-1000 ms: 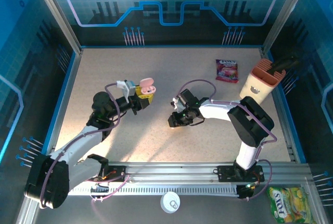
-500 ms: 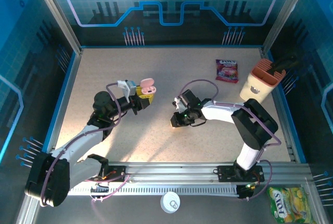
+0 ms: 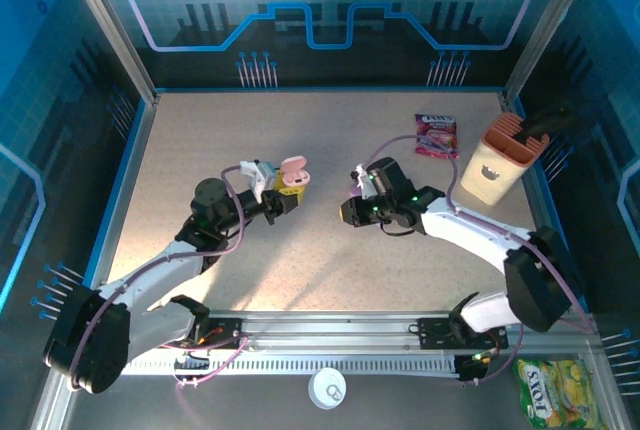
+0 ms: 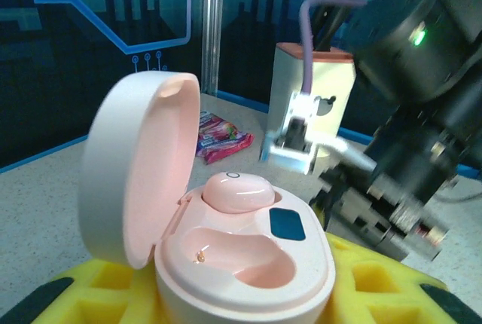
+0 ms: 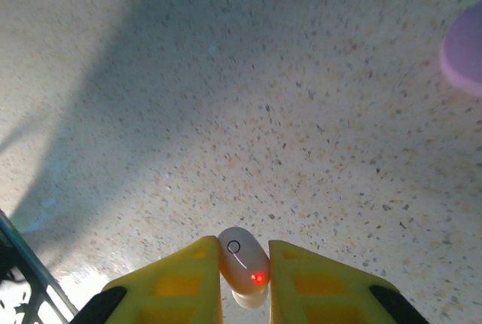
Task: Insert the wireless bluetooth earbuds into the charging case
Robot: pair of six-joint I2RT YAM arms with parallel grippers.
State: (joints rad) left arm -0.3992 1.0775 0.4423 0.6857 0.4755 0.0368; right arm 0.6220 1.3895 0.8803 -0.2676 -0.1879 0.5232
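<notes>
The speckled beige tabletop (image 3: 200,130) is enclosed by blue circuit-patterned walls (image 3: 320,10). The left gripper (image 3: 280,195) clamps the open pink charging case (image 4: 226,256), one earbud (image 4: 237,191) seated inside; the right gripper (image 3: 348,213) pinches a second earbud (image 5: 242,262) above the tabletop.

I judge this a robotics test cell, not a home or shop. A speckled table (image 3: 200,130) sits enclosed by aluminium frame posts (image 3: 105,25) and blue panels (image 3: 330,0) printed with circuit traces and a gear (decorative only). The left arm (image 3: 160,270) and right arm (image 3: 470,235) I drive are bolted to a metal rail (image 3: 330,335).
</notes>
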